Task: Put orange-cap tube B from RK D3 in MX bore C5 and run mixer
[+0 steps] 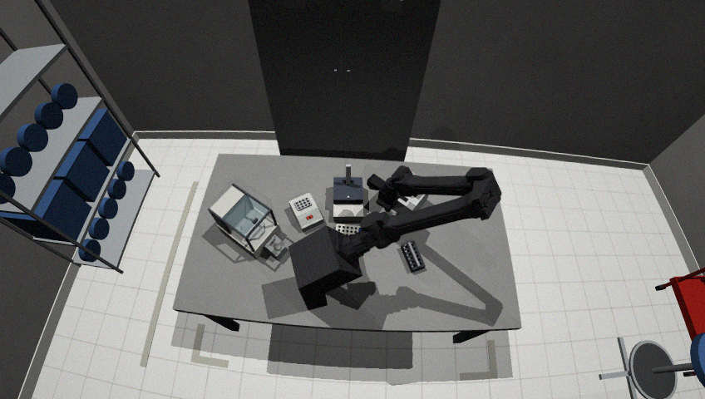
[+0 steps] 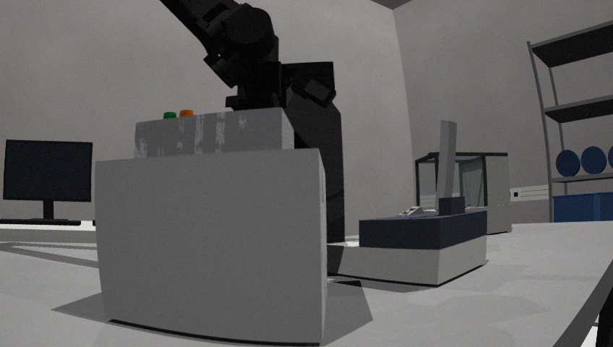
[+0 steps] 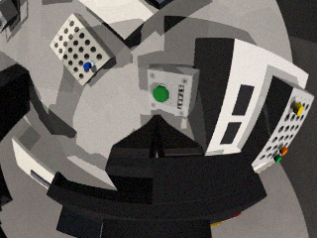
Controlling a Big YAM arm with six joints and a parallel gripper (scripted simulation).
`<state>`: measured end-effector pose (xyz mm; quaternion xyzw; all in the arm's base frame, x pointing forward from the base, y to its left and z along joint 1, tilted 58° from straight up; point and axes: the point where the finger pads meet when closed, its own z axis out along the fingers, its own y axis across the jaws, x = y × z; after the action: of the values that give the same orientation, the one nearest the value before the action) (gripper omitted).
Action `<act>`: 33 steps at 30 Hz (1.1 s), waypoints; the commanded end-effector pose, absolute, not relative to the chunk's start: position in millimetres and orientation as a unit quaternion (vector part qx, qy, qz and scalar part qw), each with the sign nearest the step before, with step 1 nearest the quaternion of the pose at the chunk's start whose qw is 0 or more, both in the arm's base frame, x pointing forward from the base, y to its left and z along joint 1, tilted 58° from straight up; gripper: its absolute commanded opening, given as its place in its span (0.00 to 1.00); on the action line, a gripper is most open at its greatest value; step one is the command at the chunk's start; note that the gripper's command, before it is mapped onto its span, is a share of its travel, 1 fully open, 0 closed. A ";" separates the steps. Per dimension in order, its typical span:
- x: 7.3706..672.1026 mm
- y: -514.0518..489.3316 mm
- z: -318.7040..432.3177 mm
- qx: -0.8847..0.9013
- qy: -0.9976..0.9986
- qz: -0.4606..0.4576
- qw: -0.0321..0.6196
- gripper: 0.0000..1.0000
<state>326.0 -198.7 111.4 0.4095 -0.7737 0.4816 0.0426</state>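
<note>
- The top view looks down from high up. It shows the whole counter (image 1: 237, 296), the tiled floor around it and the blue shelves (image 1: 79, 64) on the left.
- The exterior view sits low on the counter, very close to the back of the mixer (image 2: 206, 241). It looks across to the glass balance (image 2: 464, 180) and the same shelves (image 2: 543, 129).
- The wrist view rides on the arm and looks down past the closed pincer (image 3: 157, 130) at the mixer's sloping front (image 3: 170, 94).
- All three views share the mixer. The orange cap (image 2: 186, 113) shows in the exterior and wrist views (image 3: 283, 150).
</note>
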 end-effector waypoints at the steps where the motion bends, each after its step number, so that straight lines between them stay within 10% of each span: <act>1: 328.5 -207.1 109.2 0.412 -0.771 0.483 0.047 0.00; 33: 342.5 -234.6 89.7 0.413 -0.770 0.485 0.042 0.00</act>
<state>341.4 -235.2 87.3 0.4094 -0.7735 0.4818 0.0441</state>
